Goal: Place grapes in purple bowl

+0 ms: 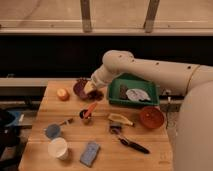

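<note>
The purple bowl [79,88] stands at the back of the wooden table [150,145], left of centre. My gripper [91,90] hangs at the bowl's right rim, at the end of the white arm that reaches in from the right. It is shut on the grapes [97,94], a dark reddish bunch that hangs just below and to the right of it, above the bowl's right edge. How much of the bunch lies over the bowl's inside I cannot tell.
An orange fruit [62,93] lies left of the bowl. A green tray [145,85] holding a white item sits to its right. Nearer the front are a small dark cup [86,115], a banana [120,119], an orange-red bowl [151,116], a white cup [59,147] and a blue pad [90,153].
</note>
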You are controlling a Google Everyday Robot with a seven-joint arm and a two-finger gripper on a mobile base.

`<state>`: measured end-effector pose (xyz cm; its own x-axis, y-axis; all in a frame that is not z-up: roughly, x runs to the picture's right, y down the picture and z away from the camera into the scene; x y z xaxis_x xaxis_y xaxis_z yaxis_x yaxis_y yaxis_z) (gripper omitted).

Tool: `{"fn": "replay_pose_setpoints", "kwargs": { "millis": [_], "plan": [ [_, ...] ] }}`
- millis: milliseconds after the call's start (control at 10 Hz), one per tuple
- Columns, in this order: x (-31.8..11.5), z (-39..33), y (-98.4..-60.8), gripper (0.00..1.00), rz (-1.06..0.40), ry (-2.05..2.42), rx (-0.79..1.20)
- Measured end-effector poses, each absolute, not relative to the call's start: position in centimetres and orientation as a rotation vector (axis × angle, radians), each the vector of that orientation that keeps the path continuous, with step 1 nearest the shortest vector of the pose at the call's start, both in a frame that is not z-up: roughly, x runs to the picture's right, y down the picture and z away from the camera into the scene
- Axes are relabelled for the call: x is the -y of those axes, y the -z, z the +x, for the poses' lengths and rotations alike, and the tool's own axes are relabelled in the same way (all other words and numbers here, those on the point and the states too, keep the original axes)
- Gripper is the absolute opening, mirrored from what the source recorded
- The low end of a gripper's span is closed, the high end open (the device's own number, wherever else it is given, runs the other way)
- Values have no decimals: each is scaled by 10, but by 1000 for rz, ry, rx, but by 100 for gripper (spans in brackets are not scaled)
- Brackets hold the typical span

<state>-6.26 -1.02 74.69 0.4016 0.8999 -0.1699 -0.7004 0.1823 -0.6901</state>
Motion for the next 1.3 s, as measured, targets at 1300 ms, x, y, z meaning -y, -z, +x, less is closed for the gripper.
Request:
{"fn": "replay_pose_setpoints", "kwargs": {
  "millis": [1300],
  "plan": [
    [34,-92,-802,0,-834,-1150,475]
  ]
}}
